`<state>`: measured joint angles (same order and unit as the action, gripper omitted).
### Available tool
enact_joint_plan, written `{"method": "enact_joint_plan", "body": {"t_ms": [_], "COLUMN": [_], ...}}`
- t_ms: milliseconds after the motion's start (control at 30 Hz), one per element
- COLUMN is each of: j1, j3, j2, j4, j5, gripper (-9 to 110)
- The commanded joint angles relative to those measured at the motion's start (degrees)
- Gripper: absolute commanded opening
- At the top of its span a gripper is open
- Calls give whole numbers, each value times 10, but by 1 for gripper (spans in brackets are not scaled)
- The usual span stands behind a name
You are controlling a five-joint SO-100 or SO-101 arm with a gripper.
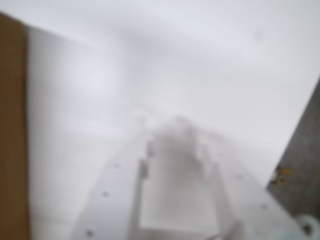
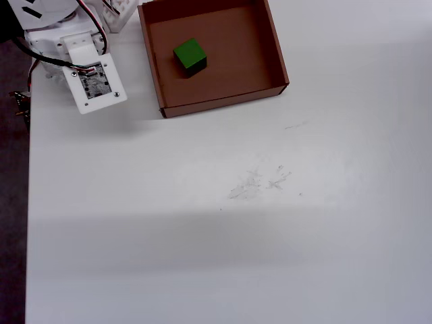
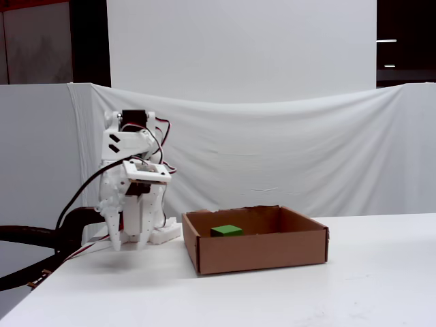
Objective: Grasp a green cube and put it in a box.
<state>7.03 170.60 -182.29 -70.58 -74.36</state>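
At the left of the fixed view, the end effector [image 3: 129,245] hangs folded down close to the arm's base, its white fingers pointing at the desk [image 3: 272,293] with their tips drawn near one another and nothing between them; whether they are fully pressed together cannot be told. The wrist view is badly blurred, showing only the pale fingers [image 1: 145,170] over the white desk surface and a brown strip of cardboard at the left edge. In the overhead view the arm's white wrist plate [image 2: 94,84] sits at the upper left, just beside the box [image 2: 223,101] but apart from it. The box is a shallow brown cardboard tray with low walls standing on the desk. The green cube [image 2: 190,56] rests on the box floor, nearer the left wall in the overhead view, clear of every wall.
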Motion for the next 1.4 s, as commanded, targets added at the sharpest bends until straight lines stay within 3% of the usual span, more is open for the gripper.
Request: {"method": "enact_joint_plan", "body": {"t_ms": [0,300,500,1367], "j1": [1,2,2,2], "j3": [-3,-3,-3,-3], "j2": [0,0,0,0], "j4": [-7,-7,-10,-9], "j5": [0,4,72,73], "gripper": [11,21,22,22]}}
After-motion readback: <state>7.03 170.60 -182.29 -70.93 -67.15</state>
